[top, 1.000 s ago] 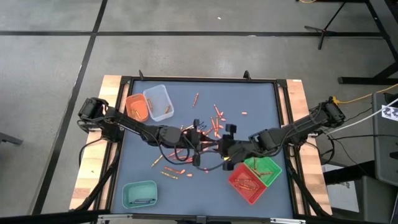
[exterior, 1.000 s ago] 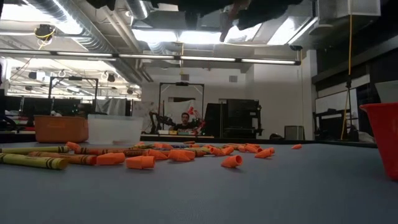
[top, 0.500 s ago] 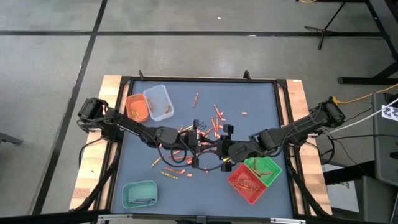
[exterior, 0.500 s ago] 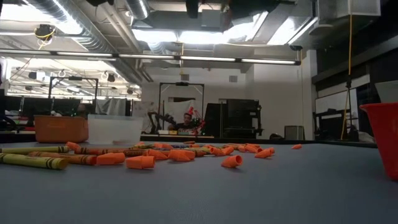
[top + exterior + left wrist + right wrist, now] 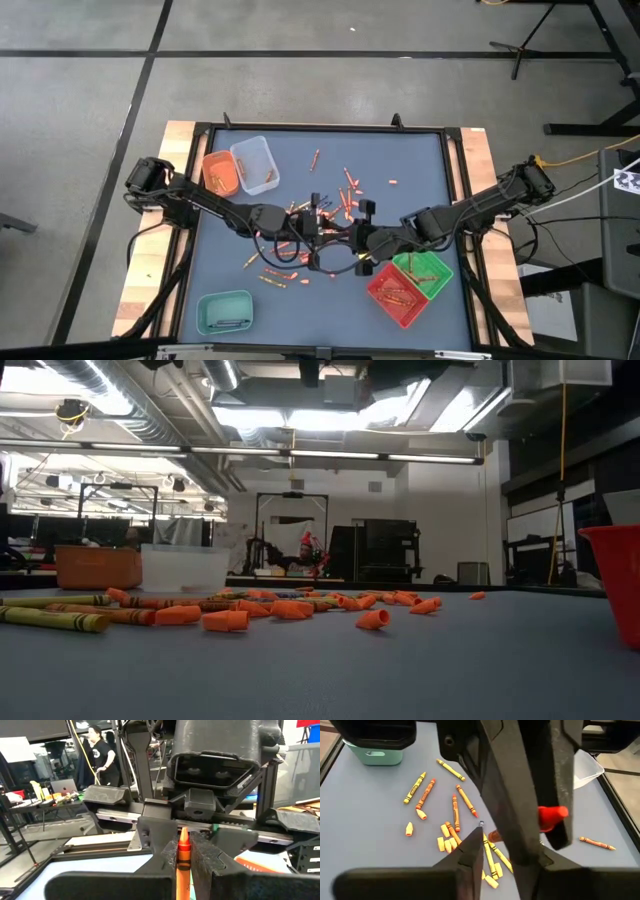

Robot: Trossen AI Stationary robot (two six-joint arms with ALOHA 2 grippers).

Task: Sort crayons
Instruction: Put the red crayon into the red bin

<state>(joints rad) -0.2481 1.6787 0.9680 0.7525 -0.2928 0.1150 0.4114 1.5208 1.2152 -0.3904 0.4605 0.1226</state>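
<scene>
Above the table's middle my two grippers meet tip to tip. My left gripper (image 5: pixel 183 866) (image 5: pixel 322 232) is shut on an orange crayon (image 5: pixel 183 851). Its red-orange tip (image 5: pixel 552 816) also shows in the right wrist view. My right gripper (image 5: pixel 350 240) (image 5: pixel 187 836) faces it, open, with one finger on either side of the crayon's tip and a gap showing. Many loose crayons (image 5: pixel 345 190) (image 5: pixel 455 815) and short orange stubs (image 5: pixel 225 620) lie flat on the blue mat below. Neither gripper shows in the low view. My left gripper pinches the orange crayon's paper-wrapped shaft (image 5: pixel 183 862) between its two fingers. The crayon lies along the fingers, its pointed tip (image 5: pixel 183 834) sticking out ahead toward my right gripper. The fingers come level from the table's left, and the crayon is lifted clear of the table.
An orange tray (image 5: pixel 219 172) and a clear tray (image 5: pixel 256 163) stand at the far left. A teal tray (image 5: pixel 225 312) sits at the near left, and a red tray (image 5: pixel 398 293) and a green tray (image 5: pixel 428 268) at the near right. A black frame (image 5: pixel 320 128) rims the mat.
Both grippers have tipped slightly upward where they meet. Their lower parts and the crayon, which showed at the low view's top edge a second ago, have left that view.
</scene>
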